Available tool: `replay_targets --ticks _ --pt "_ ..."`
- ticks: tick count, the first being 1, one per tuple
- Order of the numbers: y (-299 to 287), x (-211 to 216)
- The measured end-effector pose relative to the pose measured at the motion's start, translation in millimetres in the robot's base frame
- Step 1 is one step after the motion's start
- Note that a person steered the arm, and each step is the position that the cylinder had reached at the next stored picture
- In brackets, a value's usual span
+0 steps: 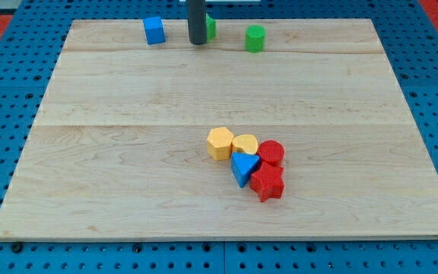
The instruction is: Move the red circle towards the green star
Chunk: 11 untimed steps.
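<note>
The red circle (271,152) lies right of centre in the lower half of the board, in a tight cluster of blocks. A green block (211,28), mostly hidden behind my rod, sits at the view's top; its shape cannot be made out. My tip (198,42) rests near the board's top edge, just left of that green block and far above the red circle.
In the cluster are a yellow hexagon (220,143), a yellow heart-like block (244,144), a blue triangle (242,167) and a red star (267,183). A blue cube (154,30) and a green cylinder (255,38) sit at the top. The wooden board (128,190) lies on a blue pegboard.
</note>
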<state>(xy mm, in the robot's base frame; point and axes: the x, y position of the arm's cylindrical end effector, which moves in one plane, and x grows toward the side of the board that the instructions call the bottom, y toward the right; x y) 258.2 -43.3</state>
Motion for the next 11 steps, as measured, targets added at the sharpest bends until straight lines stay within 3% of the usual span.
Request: replay_targets --ticks 1,3,5,7,9,11 --pt "-7 25" --pt "127 14" --pt "160 -1" --pt "160 63" --pt "169 189" --pt "152 254"
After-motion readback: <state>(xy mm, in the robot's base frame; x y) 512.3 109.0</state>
